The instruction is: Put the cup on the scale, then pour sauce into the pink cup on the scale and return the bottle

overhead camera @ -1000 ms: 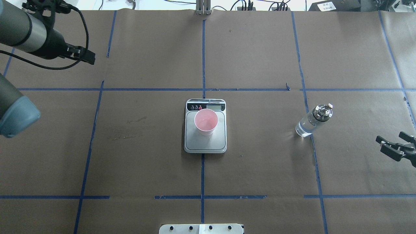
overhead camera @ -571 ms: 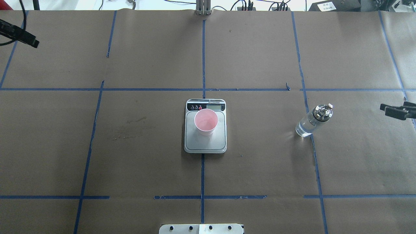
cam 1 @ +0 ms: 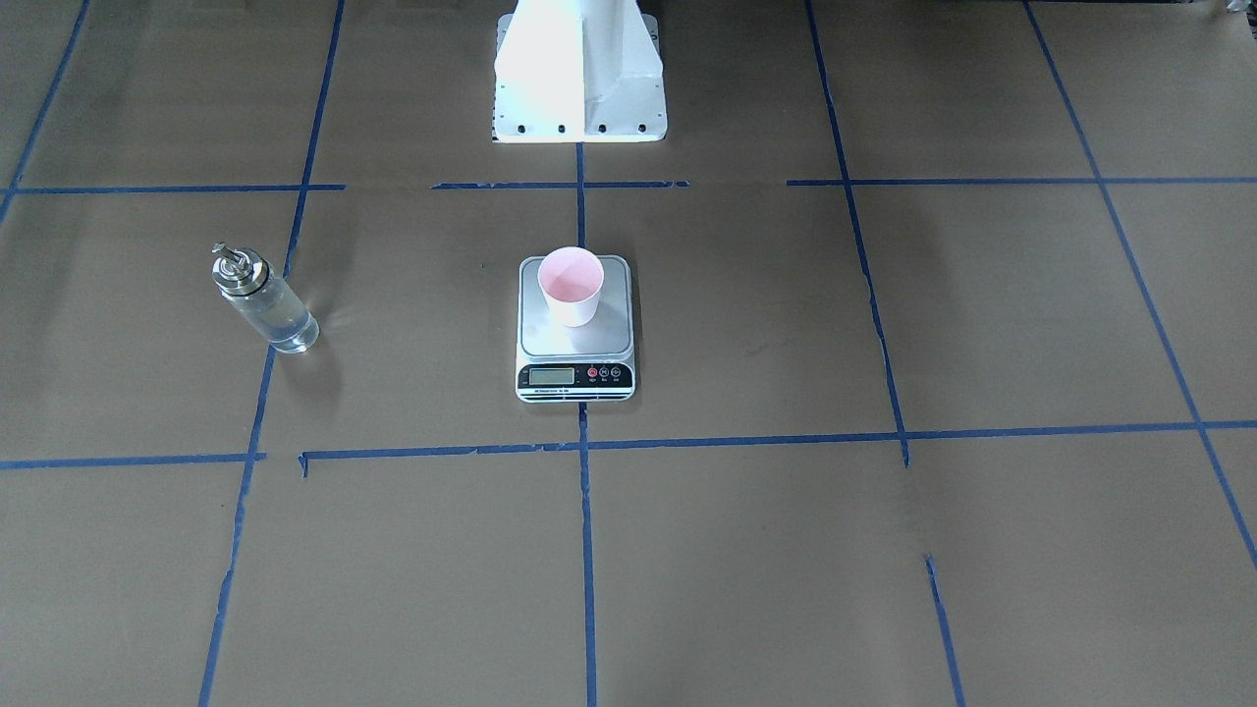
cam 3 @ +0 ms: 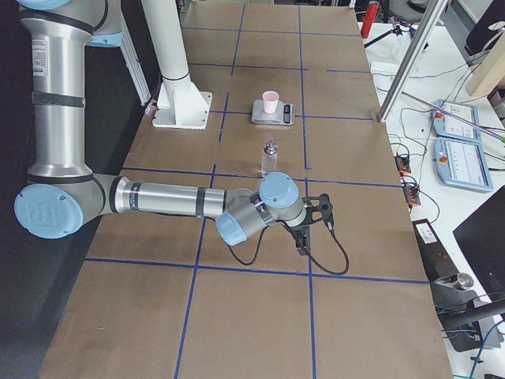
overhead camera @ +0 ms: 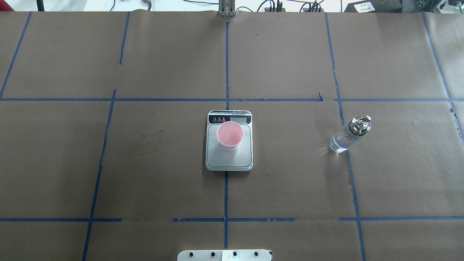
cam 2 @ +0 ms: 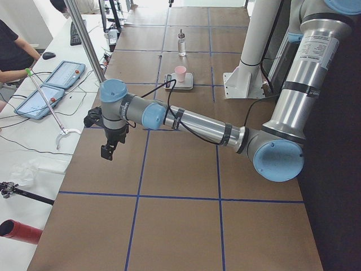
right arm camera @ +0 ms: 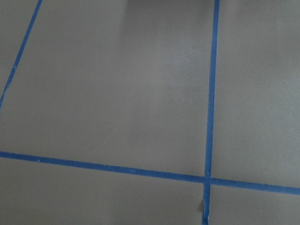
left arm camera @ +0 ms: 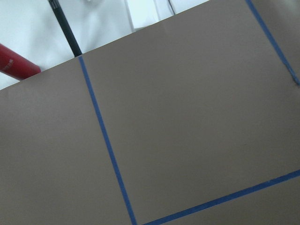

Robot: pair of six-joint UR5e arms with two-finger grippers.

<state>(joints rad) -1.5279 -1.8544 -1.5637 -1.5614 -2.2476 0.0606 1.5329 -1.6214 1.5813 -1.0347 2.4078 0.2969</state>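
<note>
Both arms have cleared out of the overhead shot since a second ago. Only the side cameras catch the left fingers (cam 2: 107, 150) and right fingers (cam 3: 304, 235), and they're both released. The cup (overhead camera: 229, 135) sits mid-frame on the scale (overhead camera: 229, 159), with the bottle (overhead camera: 348, 136) well right and open worktop (overhead camera: 145, 174) all round.

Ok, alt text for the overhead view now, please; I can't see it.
A pink cup stands on a kitchen scale at the middle of a table covered in brown paper with blue tape lines. A clear, silver-capped bottle stands apart from them, to the view's right.
</note>
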